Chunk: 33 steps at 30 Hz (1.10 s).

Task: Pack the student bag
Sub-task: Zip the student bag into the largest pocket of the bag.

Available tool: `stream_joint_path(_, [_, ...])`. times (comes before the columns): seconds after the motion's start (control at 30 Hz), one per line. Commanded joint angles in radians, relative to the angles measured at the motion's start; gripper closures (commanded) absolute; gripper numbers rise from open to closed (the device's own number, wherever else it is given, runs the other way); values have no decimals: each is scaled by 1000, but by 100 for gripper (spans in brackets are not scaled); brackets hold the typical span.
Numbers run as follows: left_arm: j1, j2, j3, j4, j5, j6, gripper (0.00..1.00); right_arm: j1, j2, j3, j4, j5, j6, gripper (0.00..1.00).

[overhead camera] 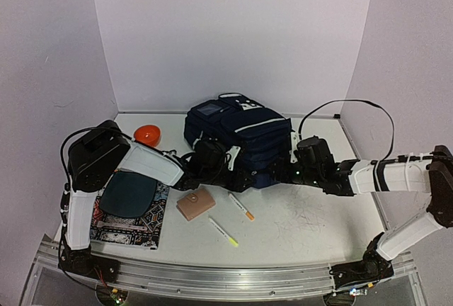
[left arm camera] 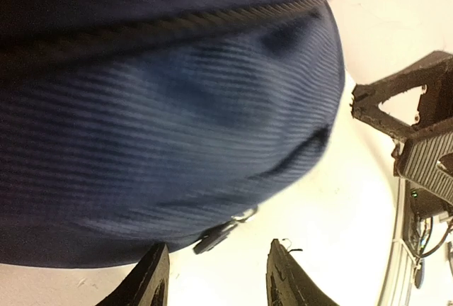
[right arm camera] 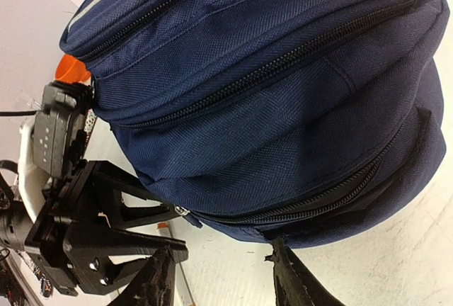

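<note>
Student bag (overhead camera: pixel 241 136) lies just ahead of both claws. Left gripper (left arm camera: pixel 216 278) is spread, with a zipper pull (left arm camera: pixel 225 229) just beyond its fingertips. Right gripper (right arm camera: pixel 221 278) is spread, gripping nothing.

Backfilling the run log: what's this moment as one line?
student bag: lying flat, zippers look closed | left tool: open, by zipper pull | right tool: open, at bag's near edge | pouch, pens: outside bag
</note>
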Motion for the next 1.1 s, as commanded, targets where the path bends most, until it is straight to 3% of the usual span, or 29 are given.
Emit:
stream_joint_path(0.0, [-22,8,18,52,-63,9,53,-4,-17,-6,22,-3,6,52])
stream_joint_path(0.13, [-34,28,28,58,-135,-24,56,-5,-13,-6,21,-2,10,52])
stream_joint_path(0.27, [-40,36,36,60,-216,-62,65,-5,-3,-9,22,-3,15,52])
stream_joint_path(0.47, [-44,42,56,64,-264,-125,83,-5,2,-14,23,1,20,51])
stream_joint_path(0.63, [-46,17,50,68,-223,-172,100,-15,-4,-14,24,-1,12,51])
stream_joint_path(1.07, [-56,-45,0,80,-90,-241,100,-101,-73,-56,25,-33,28,51])
